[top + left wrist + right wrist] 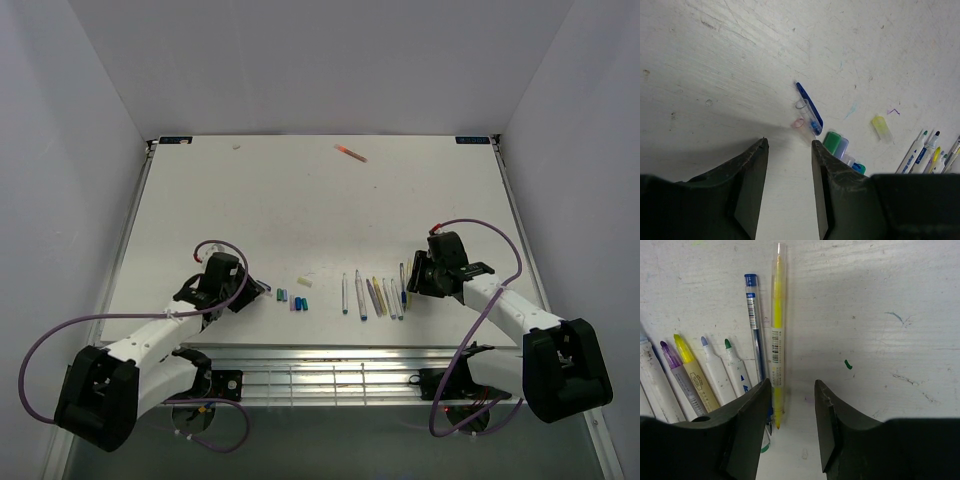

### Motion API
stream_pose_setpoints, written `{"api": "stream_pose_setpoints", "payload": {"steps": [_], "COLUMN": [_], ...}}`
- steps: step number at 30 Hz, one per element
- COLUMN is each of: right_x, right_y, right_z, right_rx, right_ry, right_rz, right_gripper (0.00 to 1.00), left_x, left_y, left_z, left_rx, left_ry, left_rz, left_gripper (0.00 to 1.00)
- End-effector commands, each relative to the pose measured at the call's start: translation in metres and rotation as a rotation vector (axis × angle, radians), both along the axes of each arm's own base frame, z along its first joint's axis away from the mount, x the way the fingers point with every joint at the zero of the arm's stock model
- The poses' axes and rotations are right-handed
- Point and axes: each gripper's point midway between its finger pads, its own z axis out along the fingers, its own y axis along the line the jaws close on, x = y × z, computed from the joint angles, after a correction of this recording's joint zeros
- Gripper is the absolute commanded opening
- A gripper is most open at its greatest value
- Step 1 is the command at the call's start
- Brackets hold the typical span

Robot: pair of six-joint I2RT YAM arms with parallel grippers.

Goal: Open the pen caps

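Observation:
Several pens (375, 296) lie side by side on the white table, bare coloured tips showing in the right wrist view: a yellow pen (777, 325), a blue pen (754, 320), a green-tipped pen (735, 367) and a purple-tipped pen (680, 375). My right gripper (792, 382) stands open just right of the row, the yellow pen's tip lying beside its left finger. Loose pen caps (290, 296) lie in a cluster: blue with clip (810, 107), green (831, 141), lilac (841, 147), yellow (881, 127). My left gripper (789, 141) is open and empty, just left of the caps.
An orange pen (351, 152) lies alone near the table's far edge. A metal rail (330, 370) runs along the near edge between the arm bases. White walls enclose the table on three sides. Cables loop from both arms.

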Motion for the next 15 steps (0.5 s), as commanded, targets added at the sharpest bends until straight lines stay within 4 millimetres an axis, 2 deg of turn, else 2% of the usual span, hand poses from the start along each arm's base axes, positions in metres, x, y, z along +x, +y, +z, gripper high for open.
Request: {"api": "stream_pose_setpoints", "payload": {"steps": [1, 7, 8, 10, 11, 14, 15], "right_x": [0.014, 0.029, 0.039, 0.048, 0.061, 0.080, 0.094], "right_y": [0.001, 0.001, 0.001, 0.001, 0.004, 0.009, 0.013], "right_z": [0.017, 0.044, 0.056, 0.066, 0.083, 0.099, 0.112], "right_rx": [0.003, -0.015, -0.029, -0.048, -0.045, -0.065, -0.071], "right_ry": [-0.065, -0.124, -0.158, -0.178, -0.218, -0.249, -0.274], "right_rz": [0.011, 0.025, 0.030, 0.044, 0.049, 0.090, 0.106], "right_gripper": [0.47, 0.50, 0.51, 0.52, 0.52, 0.55, 0.55], "left_x": [-0.004, -0.002, -0.002, -0.002, 0.000, 0.002, 0.003], "left_y": [0.005, 0.000, 0.000, -0.002, -0.003, -0.005, -0.005], "left_z": [0.002, 0.012, 0.013, 0.017, 0.021, 0.031, 0.033], "left_rx": [0.012, -0.016, -0.018, -0.024, -0.028, -0.032, -0.028], "left_ry": [-0.006, -0.035, -0.040, -0.048, -0.058, -0.089, -0.097], "left_rz": [0.004, -0.013, -0.017, -0.029, -0.035, -0.055, -0.058], "left_gripper": [0.50, 0.52, 0.53, 0.54, 0.54, 0.56, 0.57]}}
